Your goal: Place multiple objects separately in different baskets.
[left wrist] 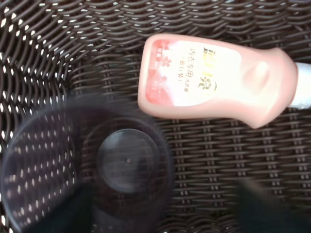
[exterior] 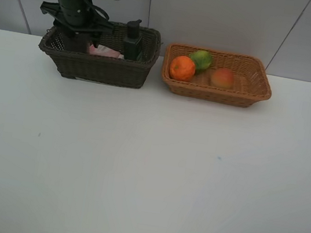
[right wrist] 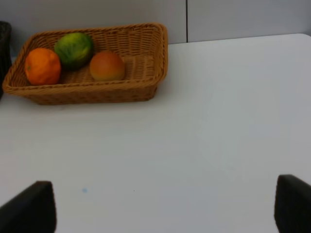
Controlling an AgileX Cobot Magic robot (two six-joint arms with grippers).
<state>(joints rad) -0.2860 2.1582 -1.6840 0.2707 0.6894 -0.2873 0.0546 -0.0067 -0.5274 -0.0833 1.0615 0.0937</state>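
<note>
My left gripper (exterior: 78, 37) reaches down into the dark brown basket (exterior: 104, 71). In the left wrist view its jaws stand wide apart (left wrist: 167, 213). The translucent mauve cup (left wrist: 87, 165) stands upright on the basket floor (left wrist: 218, 155), under one blurred finger. The pink lotion bottle (left wrist: 214, 85) lies on its side beside the cup and also shows in the high view (exterior: 103, 52). The dark green pump bottle (exterior: 133, 42) stands in the same basket. The orange (exterior: 182, 68), green citrus (exterior: 201, 59) and red-yellow fruit (exterior: 222, 78) lie in the light tan basket (exterior: 261, 91). My right gripper (right wrist: 163, 206) is open and empty above the table.
The two baskets stand side by side at the back of the white table (exterior: 148, 162), close to the wall. In the right wrist view the tan basket (right wrist: 97, 92) with the three fruits lies ahead. The right arm is out of the high view.
</note>
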